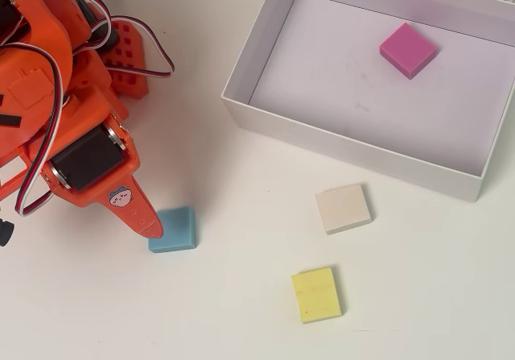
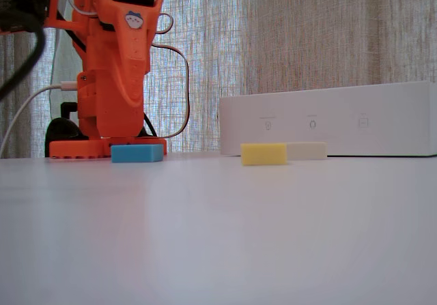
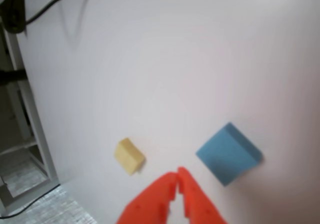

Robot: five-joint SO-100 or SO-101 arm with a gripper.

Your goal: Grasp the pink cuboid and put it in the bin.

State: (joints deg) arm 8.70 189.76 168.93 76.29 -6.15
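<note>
Jaws of the gripper (image 3: 177,176) are clenched and empty, just beside the blue block (image 1: 174,229). The pink cuboid (image 1: 407,48) lies inside the bin (image 1: 354,146), far from that block. A careless move could push the blue block across the bench (image 1: 241,312).

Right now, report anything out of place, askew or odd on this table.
Nothing stands out. The pink cuboid lies flat inside the bin; the blue block, yellow block and white block lie flat on the table, and the gripper is shut and empty.
</note>
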